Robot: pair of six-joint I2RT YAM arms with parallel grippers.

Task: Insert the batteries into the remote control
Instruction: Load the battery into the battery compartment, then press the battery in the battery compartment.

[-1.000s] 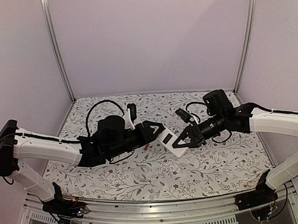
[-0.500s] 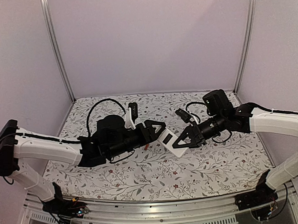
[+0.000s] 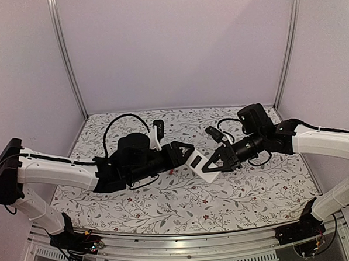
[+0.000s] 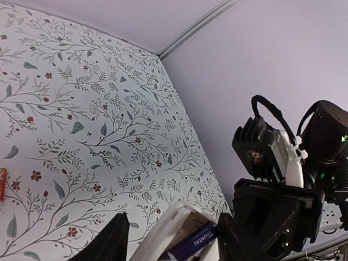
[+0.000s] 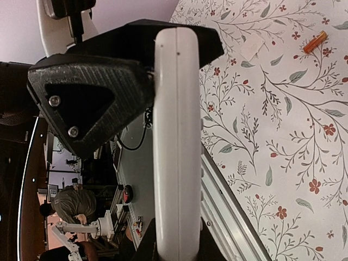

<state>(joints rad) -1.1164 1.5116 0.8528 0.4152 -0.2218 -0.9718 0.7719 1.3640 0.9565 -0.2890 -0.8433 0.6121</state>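
Remote control (image 3: 201, 166) sits raised above the floral worktop (image 3: 254, 190) at the centre of the overhead view, one end pinched in the tightly closed right claw (image 3: 218, 161). A dark battery (image 4: 190, 244) lies in its recess. The left claw (image 4: 173, 228) straddles the other end, fingers parted. An orange battery (image 5: 315, 42) lies on the worktop below.

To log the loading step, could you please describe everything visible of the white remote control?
The flat white plastic remote control is held above the floral mat, tilted, one end pinched between the right fingers. Its back faces up, a dark slim battery lying in the recess. The open left fingers straddle the other end.
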